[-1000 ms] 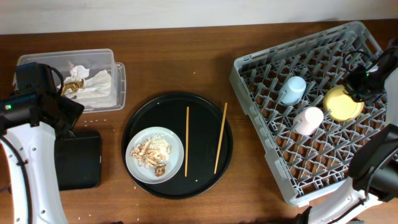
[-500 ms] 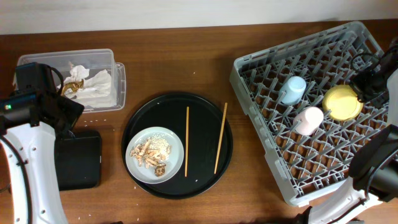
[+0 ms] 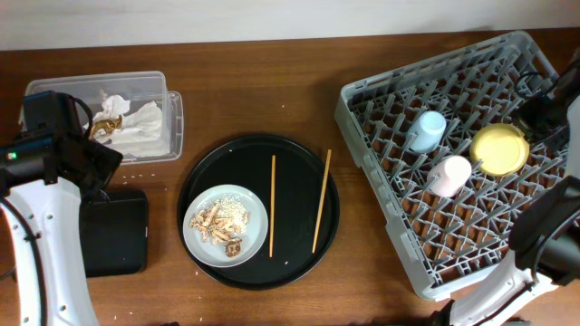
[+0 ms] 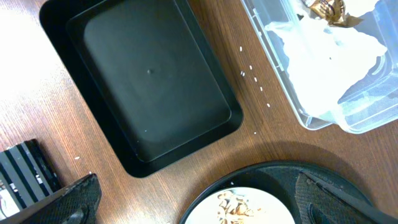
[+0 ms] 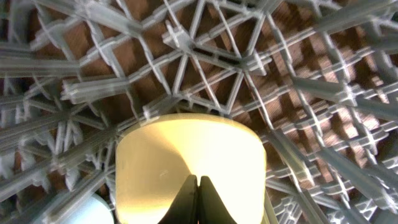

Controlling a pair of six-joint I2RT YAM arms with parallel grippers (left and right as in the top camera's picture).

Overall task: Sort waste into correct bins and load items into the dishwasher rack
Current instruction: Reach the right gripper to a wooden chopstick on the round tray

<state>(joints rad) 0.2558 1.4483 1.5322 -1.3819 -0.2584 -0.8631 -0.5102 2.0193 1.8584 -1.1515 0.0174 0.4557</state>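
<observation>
Blue cup (image 3: 427, 129), pink cup (image 3: 449, 174) & yellow bowl (image 3: 499, 149) sit in the rack (image 3: 471, 237), napkins (image 3: 145, 123) in the clear tub (image 3: 174, 118); plate (image 3: 251, 205) w/ food scraps (image 3: 220, 222) & 2 chopsticks (image 3: 272, 205) wait on round tray (image 3: 295, 181); left gripper (image 4: 202, 196) jaws spread, right gripper (image 5: 199, 186) jaws pressed together over bowl.

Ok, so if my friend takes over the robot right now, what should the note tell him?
Left claw: open, empty, above the table near the black bin.
Right claw: shut, holding nothing, over the yellow bowl.
Done: blue cup, pink cup and bowl are in the rack. Napkins and a gold wrapper are in the clear tub.
Left: the two chopsticks and the plate lie on the round tray; they go in the rack. Food scraps on the plate need binning. The black bin is empty.
</observation>
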